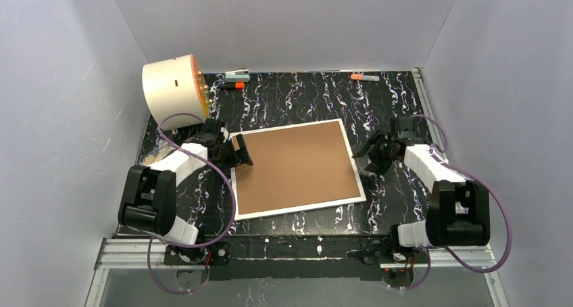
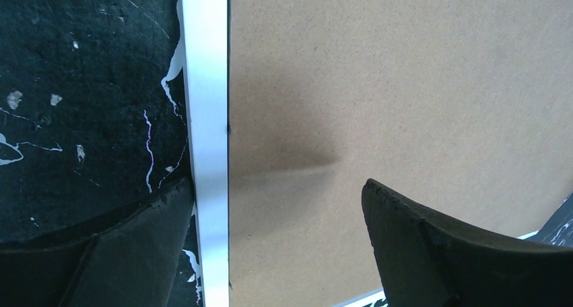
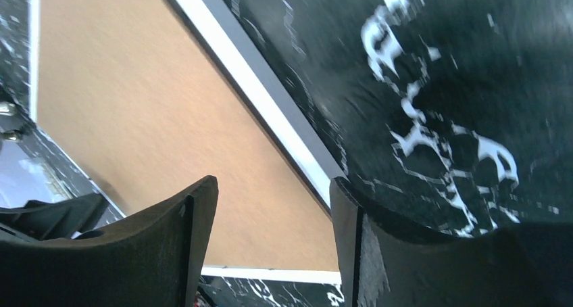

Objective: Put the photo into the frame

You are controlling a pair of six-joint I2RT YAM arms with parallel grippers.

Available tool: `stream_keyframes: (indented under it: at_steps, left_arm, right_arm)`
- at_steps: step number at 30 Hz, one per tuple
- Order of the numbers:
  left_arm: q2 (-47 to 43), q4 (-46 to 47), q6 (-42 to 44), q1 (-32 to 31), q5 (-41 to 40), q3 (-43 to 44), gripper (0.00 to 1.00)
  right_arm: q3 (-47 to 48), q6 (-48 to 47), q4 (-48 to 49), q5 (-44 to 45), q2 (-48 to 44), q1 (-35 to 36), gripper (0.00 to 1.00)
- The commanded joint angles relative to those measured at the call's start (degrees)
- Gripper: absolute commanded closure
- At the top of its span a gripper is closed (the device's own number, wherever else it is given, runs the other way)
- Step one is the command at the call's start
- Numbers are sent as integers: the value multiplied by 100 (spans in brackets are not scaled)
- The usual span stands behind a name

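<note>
The frame lies flat in the middle of the black marbled table, brown board back up, with a thin white edge all round. The photo is out of view. My left gripper is open and empty at the frame's left edge. In the left wrist view one finger is over the table and the other over the brown board, with the white edge between them. My right gripper is open and empty at the frame's right edge. In the right wrist view it straddles the white edge.
A white cylinder with an orange face lies at the back left. Two orange-tipped markers lie along the back wall. Small beige bits lie by the left arm. Grey walls enclose the table.
</note>
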Motion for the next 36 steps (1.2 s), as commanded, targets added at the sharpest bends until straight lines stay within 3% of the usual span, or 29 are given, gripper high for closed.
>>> stream_keyframes:
  at_steps: [1,7,20,28,36]
  left_arm:
    - [111,-351,198,124,-16,88,6]
    - [198,-397,250,216,151,211,8]
    - [428,-337,209,221,490,258,15]
    - [501,-225,112,221,652,249,18]
    - [517,-224,59,221,634,256,19]
  right_arm:
    - [774,-489,168,-181,404,18,33]
    - [1065,-664,722,-740,953,116,42]
    - [1263,-872,789,-909,1757,436,47]
    - [1151,-844,903,-1974,1609,478,63]
    - [820,-651,1440,-2589,1236,502,71]
